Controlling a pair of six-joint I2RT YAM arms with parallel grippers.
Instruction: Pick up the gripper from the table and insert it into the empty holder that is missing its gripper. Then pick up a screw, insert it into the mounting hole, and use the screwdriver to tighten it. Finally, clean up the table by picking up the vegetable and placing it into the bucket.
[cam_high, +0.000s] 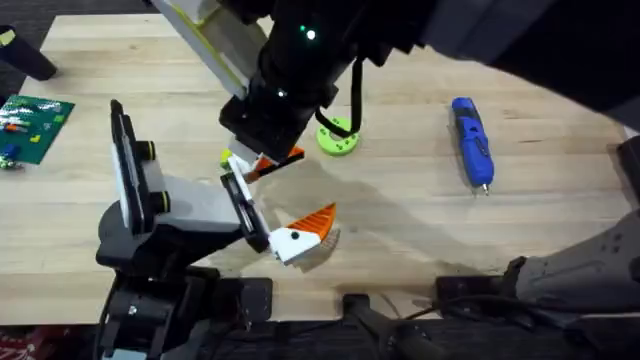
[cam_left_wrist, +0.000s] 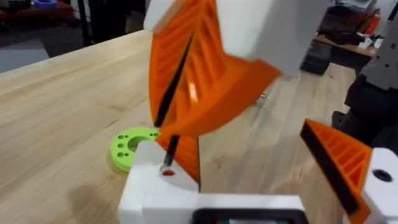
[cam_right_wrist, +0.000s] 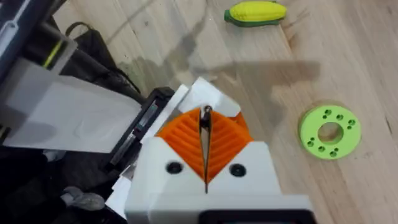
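The holder (cam_high: 185, 205), white-bodied with a tall black plate, is the head of my left arm. My left gripper (cam_high: 275, 215) stands open: one side carries an orange ridged wedge (cam_left_wrist: 345, 162), the other, a white mount (cam_left_wrist: 155, 193) with a hole, carries one too. My right gripper (cam_high: 264, 155) hangs over that mount, shut on a small metal screw, whose end shows between the pads. The blue screwdriver (cam_high: 472, 140) lies at the right. The vegetable, a yellow corn cob (cam_right_wrist: 255, 12), lies beyond. The bucket stands at the top left corner.
A green ring with holes (cam_high: 337, 137) lies just right of the right gripper. A green circuit board (cam_high: 35, 120) sits at the far left edge. A tiny metal screw is held in the right gripper. Open wood lies between the ring and the screwdriver.
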